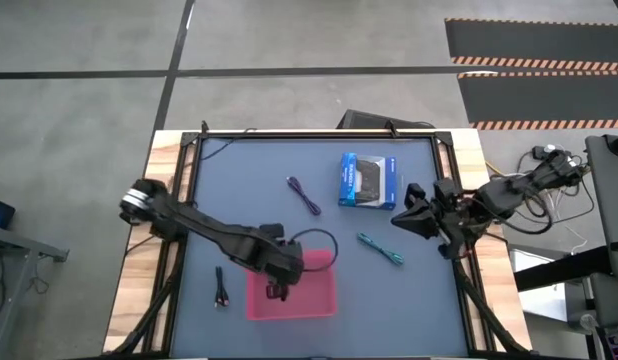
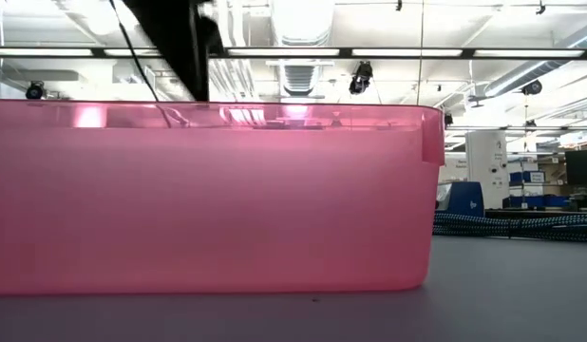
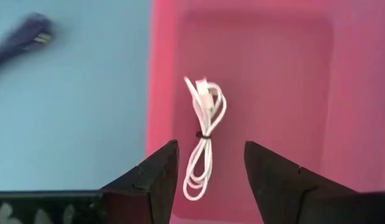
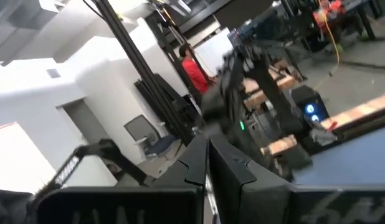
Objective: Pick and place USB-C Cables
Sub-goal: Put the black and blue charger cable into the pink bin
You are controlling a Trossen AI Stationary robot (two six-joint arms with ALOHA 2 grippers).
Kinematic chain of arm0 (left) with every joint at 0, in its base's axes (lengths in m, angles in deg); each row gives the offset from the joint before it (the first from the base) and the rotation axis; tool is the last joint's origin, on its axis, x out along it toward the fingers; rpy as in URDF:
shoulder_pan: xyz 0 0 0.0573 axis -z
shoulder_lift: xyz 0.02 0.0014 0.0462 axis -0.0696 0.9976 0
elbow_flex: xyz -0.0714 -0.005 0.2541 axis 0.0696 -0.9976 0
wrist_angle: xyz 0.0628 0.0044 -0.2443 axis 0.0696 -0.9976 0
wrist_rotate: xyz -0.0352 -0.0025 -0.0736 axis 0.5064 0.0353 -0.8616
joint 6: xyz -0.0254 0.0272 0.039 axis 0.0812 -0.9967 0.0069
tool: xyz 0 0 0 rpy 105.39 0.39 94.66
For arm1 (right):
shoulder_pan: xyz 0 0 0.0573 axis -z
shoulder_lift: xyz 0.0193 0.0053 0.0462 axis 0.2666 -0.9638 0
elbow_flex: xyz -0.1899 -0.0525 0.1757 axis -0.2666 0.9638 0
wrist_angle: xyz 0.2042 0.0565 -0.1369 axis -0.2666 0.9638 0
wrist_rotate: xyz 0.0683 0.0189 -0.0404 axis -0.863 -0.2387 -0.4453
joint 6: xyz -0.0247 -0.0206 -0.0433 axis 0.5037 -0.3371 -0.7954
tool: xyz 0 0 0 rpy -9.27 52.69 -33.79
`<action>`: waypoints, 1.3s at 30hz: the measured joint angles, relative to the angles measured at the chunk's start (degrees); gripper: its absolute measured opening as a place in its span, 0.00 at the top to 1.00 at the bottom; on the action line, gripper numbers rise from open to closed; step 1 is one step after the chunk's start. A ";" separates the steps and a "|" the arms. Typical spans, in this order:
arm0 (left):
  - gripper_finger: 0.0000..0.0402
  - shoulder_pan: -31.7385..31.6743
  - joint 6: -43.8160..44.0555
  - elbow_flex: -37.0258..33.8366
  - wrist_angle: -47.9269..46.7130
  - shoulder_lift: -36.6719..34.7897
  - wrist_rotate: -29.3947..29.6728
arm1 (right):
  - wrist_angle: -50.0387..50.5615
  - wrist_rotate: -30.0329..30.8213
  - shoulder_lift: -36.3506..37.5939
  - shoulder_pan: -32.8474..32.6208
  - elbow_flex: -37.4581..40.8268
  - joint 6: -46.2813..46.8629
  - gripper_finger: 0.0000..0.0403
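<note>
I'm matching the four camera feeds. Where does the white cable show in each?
High: hidden under the left gripper, over the pink tray.
Low: not visible; tray wall fills the view.
Left wrist: white cable on tray floor between open fingers.
Right wrist: absent.
Shared landmark: the tray.

White cable [image 3: 204,134] coiled in tray; purple [image 1: 304,195], teal [image 1: 380,250], black [image 1: 221,288] on mat

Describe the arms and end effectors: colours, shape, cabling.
Both arms are dark, jointed links. The left arm has a pale round base joint; the right arm trails black wires. The left end effector has two black wedge-shaped fingers; the right end effector matches.
</note>
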 joint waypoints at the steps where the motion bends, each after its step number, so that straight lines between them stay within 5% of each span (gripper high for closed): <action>1: 0.59 0.00 1.22 -0.02 0.02 -1.43 1.01 | 0.42 0.02 -0.44 0.00 0.00 0.79 0.98; 13: 0.59 0.00 7.27 -0.05 8.05 -17.00 22.46 | 8.59 2.05 -5.55 0.16 -0.35 17.97 0.98; 22: 0.59 -0.02 -2.37 -2.91 20.82 -23.61 28.88 | 35.05 -0.79 -6.23 1.07 -0.37 38.87 0.98; 30: 0.59 -0.17 -2.91 -3.59 20.68 -24.06 31.77 | 66.23 -15.15 -8.48 1.27 -0.37 54.32 0.98; 39: 0.59 -0.42 -2.30 -6.91 21.32 -24.05 33.20 | 60.99 -20.49 -11.75 2.02 -0.37 56.14 0.98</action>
